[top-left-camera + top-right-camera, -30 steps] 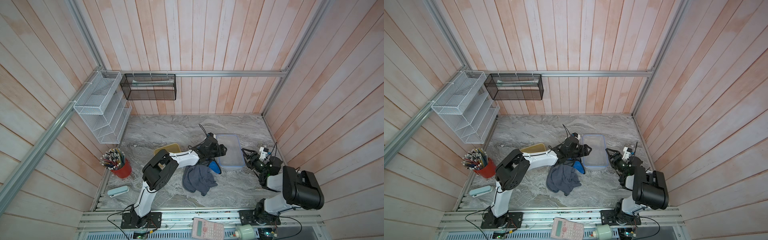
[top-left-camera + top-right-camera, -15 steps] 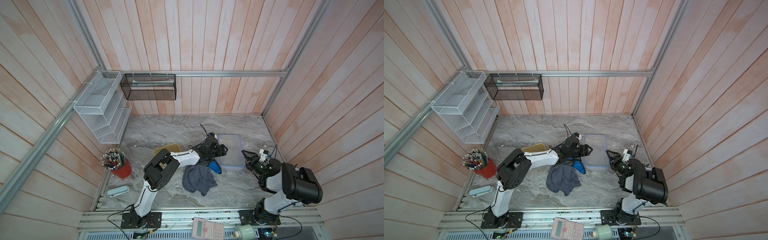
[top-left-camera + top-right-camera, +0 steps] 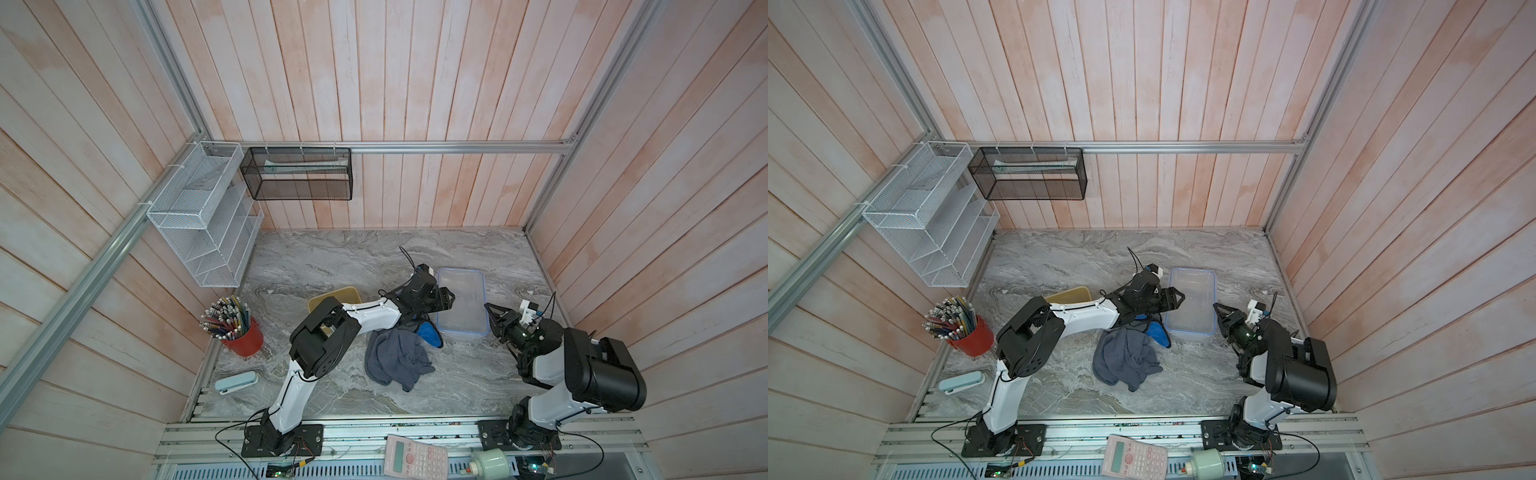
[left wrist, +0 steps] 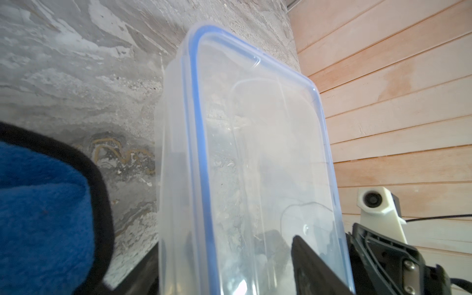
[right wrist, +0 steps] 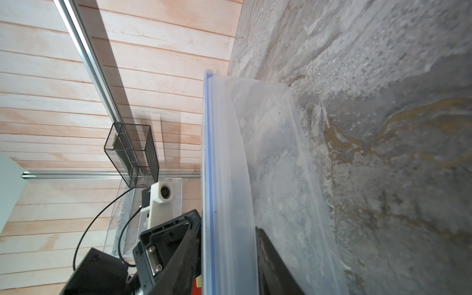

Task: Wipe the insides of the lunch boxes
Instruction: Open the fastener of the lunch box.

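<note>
The right hand has moved up to the clear lunch box, astride its blue-rimmed edge; clamped or not, I cannot tell. The left hand is spread at the opposite side. The box sits on the tabletop, lid seemingly on, so this looks like the opening step. Next, lift the lid squarely.

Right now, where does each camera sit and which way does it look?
Both top views: high in front, looking down on the table; both arms show, left gripper and right gripper at the clear lunch box.
Left wrist: low beside the box, facing the right wall; own finger and right gripper show.
Right wrist: across the box, facing the black mesh basket; own finger and left gripper show.
Shared: both wrist views see the box.
</note>
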